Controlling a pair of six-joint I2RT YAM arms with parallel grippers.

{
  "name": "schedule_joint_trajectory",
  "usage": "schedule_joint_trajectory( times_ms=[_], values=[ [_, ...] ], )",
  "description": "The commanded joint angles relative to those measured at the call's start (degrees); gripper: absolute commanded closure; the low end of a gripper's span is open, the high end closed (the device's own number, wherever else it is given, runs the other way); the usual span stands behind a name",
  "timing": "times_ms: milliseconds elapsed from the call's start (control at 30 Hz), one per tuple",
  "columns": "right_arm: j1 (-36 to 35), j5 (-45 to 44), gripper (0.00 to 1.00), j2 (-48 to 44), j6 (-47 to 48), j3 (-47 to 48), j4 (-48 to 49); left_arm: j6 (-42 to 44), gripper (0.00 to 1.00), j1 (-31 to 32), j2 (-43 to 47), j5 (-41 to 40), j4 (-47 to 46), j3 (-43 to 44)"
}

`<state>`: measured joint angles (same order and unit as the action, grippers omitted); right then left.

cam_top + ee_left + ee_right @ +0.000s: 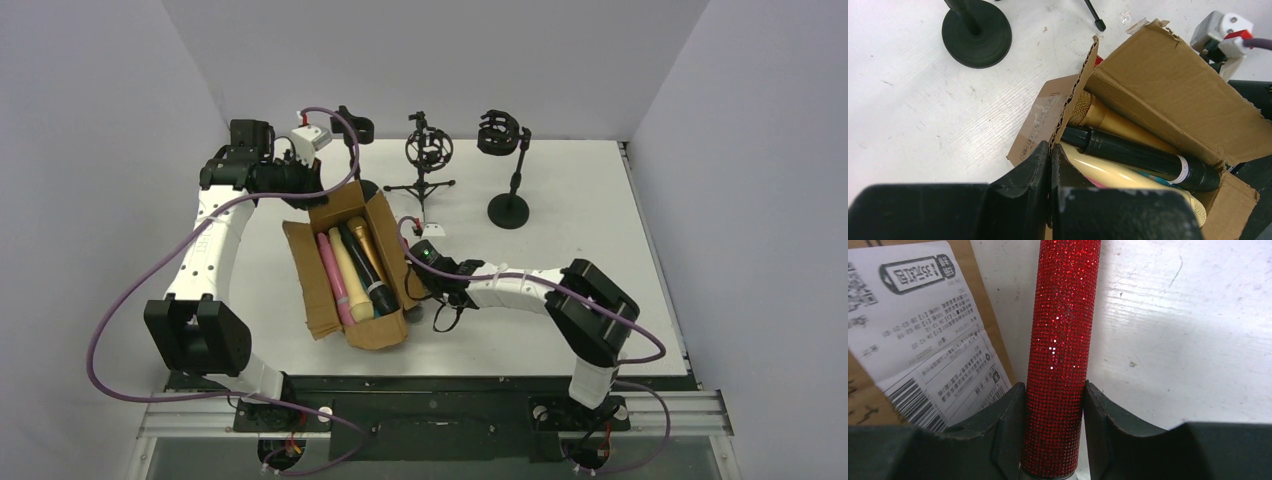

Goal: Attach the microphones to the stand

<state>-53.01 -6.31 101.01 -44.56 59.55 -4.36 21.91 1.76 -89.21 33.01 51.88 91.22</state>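
Box [375,330] holds microphones: pink [330,265], cream [1108,175], black [1143,157], gold [1103,117]. Right fingers [1008,425] clamp red microphone [1063,340]; left fingers [1028,175] pressed together.

The left arm [213,238] and right arm [525,285] share white shells, black joint blocks and looping purple cables [108,325]; the right gripper [1054,385] has dark matte wedge fingers [1003,432].

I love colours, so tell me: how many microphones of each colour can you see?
Pink microphone: 1
Cream microphone: 1
Black microphone: 1
Gold microphone: 1
Teal microphone, only a sliver showing: 1
Red glittery microphone, held in the right hand: 1
Total: 6
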Motion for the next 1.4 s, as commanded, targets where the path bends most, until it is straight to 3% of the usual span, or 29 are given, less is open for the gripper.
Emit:
schedule_joint_trajectory(
  times_ms=[0,33,100,433,667,833,967,1167,1367],
  values=[
    [-0.3,-2.0,0.93,2.3,-3.7,2.8,3.0,-0.2,1.00,0.0,1.3,2.9,-6.6,3.1],
    [-0.4,-1.7,0.83,2.4,-3.8,2.3,3.4,-0.3,1.00,0.0,1.3,3.1,-6.5,3.1],
    [-0.4,-1.2,0.71,2.6,-4.1,1.6,3.8,0.0,1.00,0.1,1.5,3.1,-6.5,3.0],
    [0.1,-0.8,0.49,-1.8,-2.1,-2.4,7.3,1.1,1.00,0.0,1.8,2.7,-6.4,2.8],
    [2.6,-1.8,0.47,-9.3,0.5,-4.8,6.0,1.1,1.00,0.0,2.2,2.9,-6.6,2.6],
    [5.4,-10.3,0.49,-26.6,4.3,-5.9,1.3,1.7,1.00,-0.1,2.7,2.9,-6.3,2.3],
    [3.4,-13.6,0.50,-36.0,8.3,-3.4,0.1,2.1,1.00,-0.1,2.9,2.9,-5.8,2.2],
    [-8.8,-10.3,0.53,-27.2,20.1,9.4,-7.7,1.0,1.00,-0.1,3.2,3.6,-5.6,2.3],
    [-10.2,2.9,0.55,-12.3,26.0,25.5,-18.5,0.5,1.00,-0.2,4.9,4.7,-5.6,1.5]
  ],
)
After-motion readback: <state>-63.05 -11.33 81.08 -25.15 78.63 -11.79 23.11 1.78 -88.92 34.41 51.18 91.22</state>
